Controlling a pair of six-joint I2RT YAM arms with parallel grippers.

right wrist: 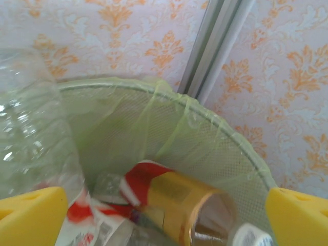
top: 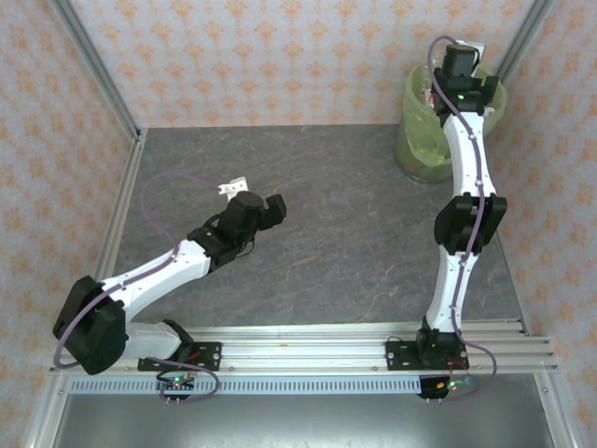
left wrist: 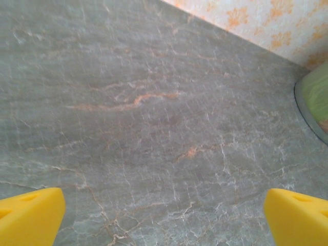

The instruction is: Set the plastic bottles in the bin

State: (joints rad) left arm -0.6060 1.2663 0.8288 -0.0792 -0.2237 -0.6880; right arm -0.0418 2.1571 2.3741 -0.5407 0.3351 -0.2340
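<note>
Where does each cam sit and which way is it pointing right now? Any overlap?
Top external: above and behind the bases, looking down on the table; left arm and right arm show, the right one reaching to the bin.
Left wrist: low over the table, angled toward the bin's edge; left gripper open, yellow tips in the bottom corners.
Right wrist: above the bin, looking in at the plastic bottles; right gripper open.
Shared: all three catch the bin.
</note>
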